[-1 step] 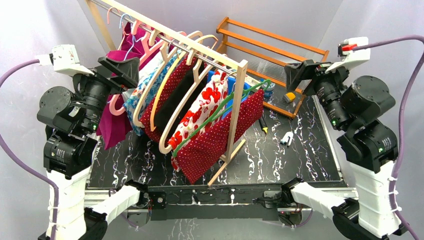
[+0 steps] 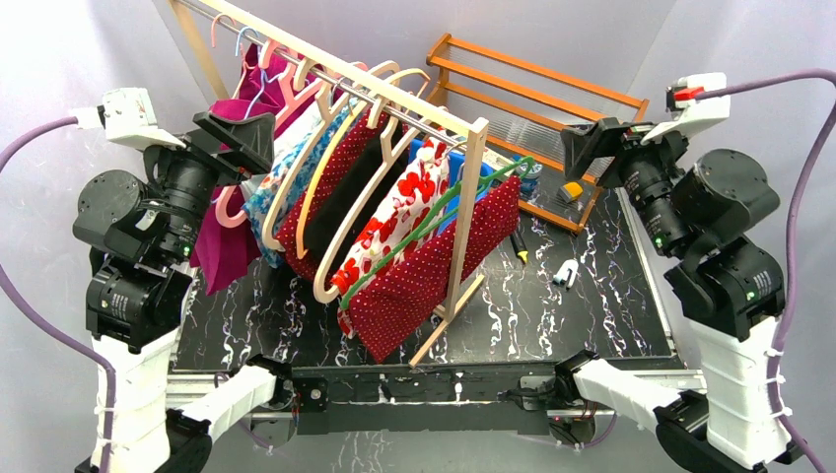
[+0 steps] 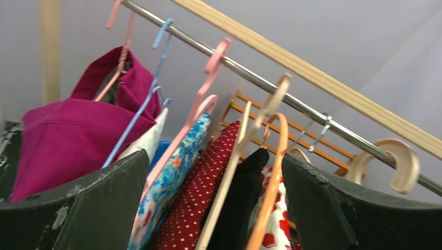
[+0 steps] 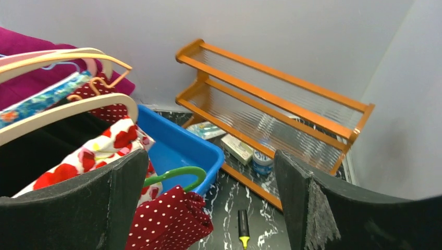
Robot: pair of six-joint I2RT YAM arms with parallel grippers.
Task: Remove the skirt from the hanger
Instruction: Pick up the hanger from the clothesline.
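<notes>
Two wide-open pincers: left pincer (image 2: 254,144), right pincer (image 2: 578,152); red dotted skirt (image 2: 434,276) between, apart from both.

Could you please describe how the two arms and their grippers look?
The left arm and the right arm match: black round joint housings above white lower links. A purple cable runs to each wrist. Each wrist carries a white block; the right one has a red tab. The left fingers and right fingers are broad black wedges, scuffed pale.
</notes>
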